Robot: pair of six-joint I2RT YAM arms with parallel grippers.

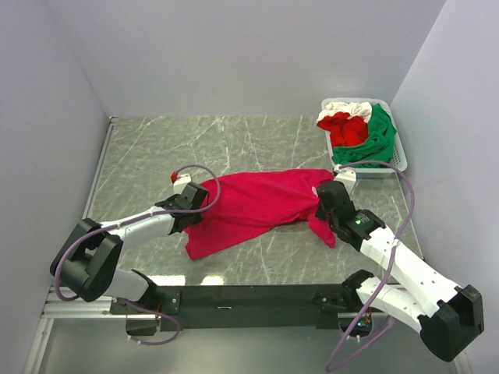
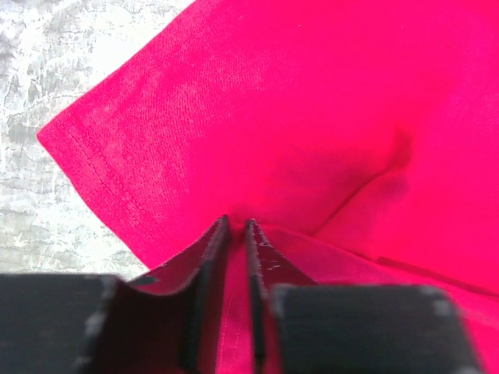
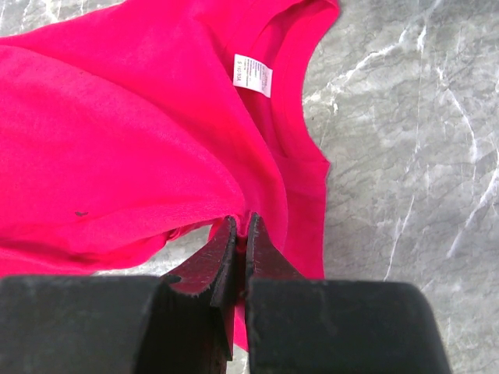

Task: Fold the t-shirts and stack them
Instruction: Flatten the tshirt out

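A large crimson-red t-shirt (image 1: 257, 204) lies spread and rumpled across the middle of the marble table (image 1: 156, 148). My left gripper (image 1: 199, 209) is low at the shirt's left end. In the left wrist view its jaws (image 2: 236, 223) stand a narrow gap apart, with red cloth (image 2: 312, 117) showing in the gap. My right gripper (image 1: 322, 195) is at the shirt's right end by the collar. In the right wrist view it (image 3: 240, 220) is shut on a fold of the shirt (image 3: 117, 156), below the white neck label (image 3: 253, 75).
A white slotted basket (image 1: 399, 158) stands at the back right against the wall. It holds a red shirt (image 1: 345, 129), a green one (image 1: 380, 134) and a white one (image 1: 347, 107). Grey walls close in the table on the left, back and right.
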